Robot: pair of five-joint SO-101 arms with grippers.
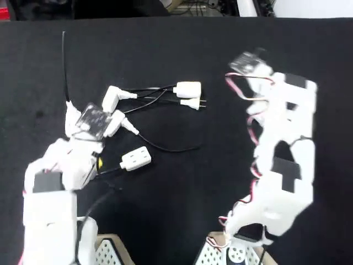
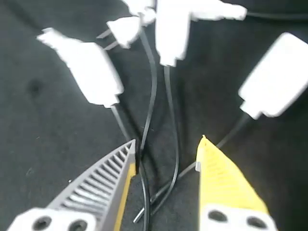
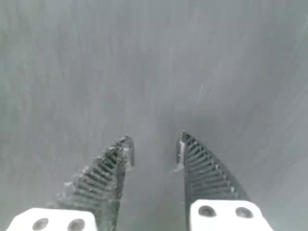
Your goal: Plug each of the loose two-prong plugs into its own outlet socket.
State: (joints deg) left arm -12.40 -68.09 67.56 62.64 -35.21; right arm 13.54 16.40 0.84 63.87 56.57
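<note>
Black bench (image 1: 176,221) under everything. White right arm (image 1: 284,160) over right half of bench, well apart from the cable cluster. White left arm (image 1: 55,187) at near-left corner, tip in among the cluster.

Right end effector (image 3: 154,142) partly spread, nothing between the fingers, bare bench beneath. Left end effector (image 2: 166,144) partly spread, gripping nothing, with black cables (image 2: 153,96) passing loose through the gap between grey finger (image 2: 103,185) and yellow finger (image 2: 224,178).

White outlet socket (image 1: 136,159) flat on bench just right of left arm, slots up, unoccupied, cable running back toward the arm. White block (image 1: 187,89) farther back near bench centre, cable leaving to the left. Loose two-prong plug (image 1: 190,102) just beside that block on its near side, prongs pointing right, in no socket.

Two more white connectors (image 1: 112,99) close against left wrist; plug or socket, cannot tell.
</note>
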